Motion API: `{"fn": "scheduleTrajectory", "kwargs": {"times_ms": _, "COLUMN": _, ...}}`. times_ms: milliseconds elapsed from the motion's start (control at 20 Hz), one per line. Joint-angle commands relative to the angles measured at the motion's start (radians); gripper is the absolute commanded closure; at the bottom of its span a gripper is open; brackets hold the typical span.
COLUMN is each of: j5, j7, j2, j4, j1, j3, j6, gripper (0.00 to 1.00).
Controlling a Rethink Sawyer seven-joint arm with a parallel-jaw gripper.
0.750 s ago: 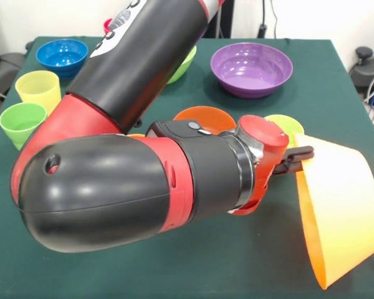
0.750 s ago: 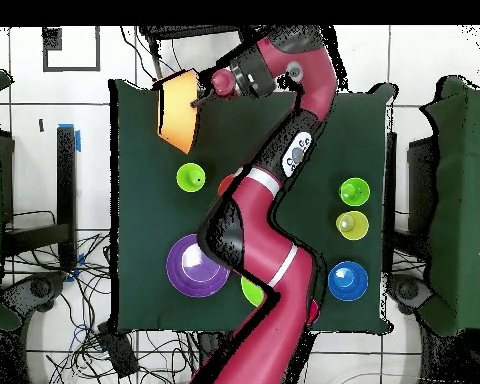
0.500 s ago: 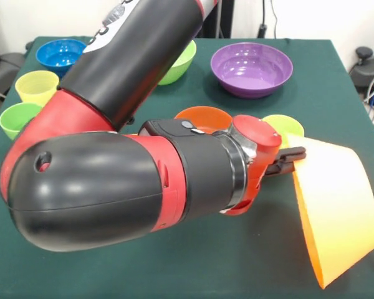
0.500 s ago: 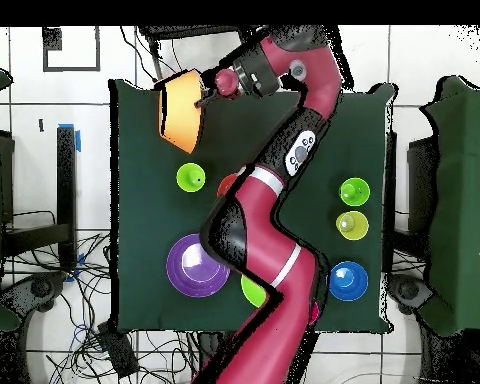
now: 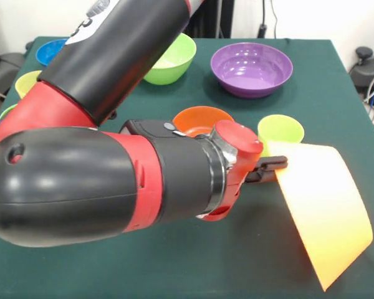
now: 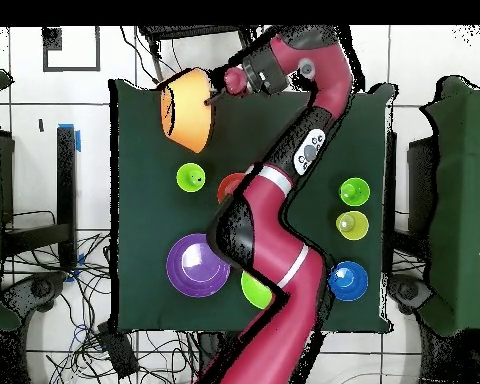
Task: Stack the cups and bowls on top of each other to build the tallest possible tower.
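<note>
Where the arm reaches nearest you, your tool (image 5: 275, 168) is clamped on the rim of the large translucent orange bowl (image 5: 324, 212), held tipped above the counter (image 5: 174, 261). Just behind: lime cup (image 5: 280, 131), red-orange bowl (image 5: 199, 120). Farther back: purple bowl (image 5: 251, 68), green bowl (image 5: 173, 59).

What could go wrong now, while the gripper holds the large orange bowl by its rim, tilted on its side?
1. The gripper pinches only the rim of the large orange bowl, which hangs tilted; it might slip or swing out.
2. The bowl sits near the table corner, so a drop could send it off the table.
3. The lime cup and the small red-orange bowl stand close behind; a sweep of the arm or bowl may knock them.
</note>
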Motion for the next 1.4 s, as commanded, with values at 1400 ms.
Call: {"fn": "scheduleTrajectory", "kwargs": {"times_ms": 1400, "j5": -0.107, "j7": -0.273, "j2": 0.007, "j4": -0.100, "j1": 0.001, "j3": -0.070, "j6": -0.507, "gripper": 1.00}}
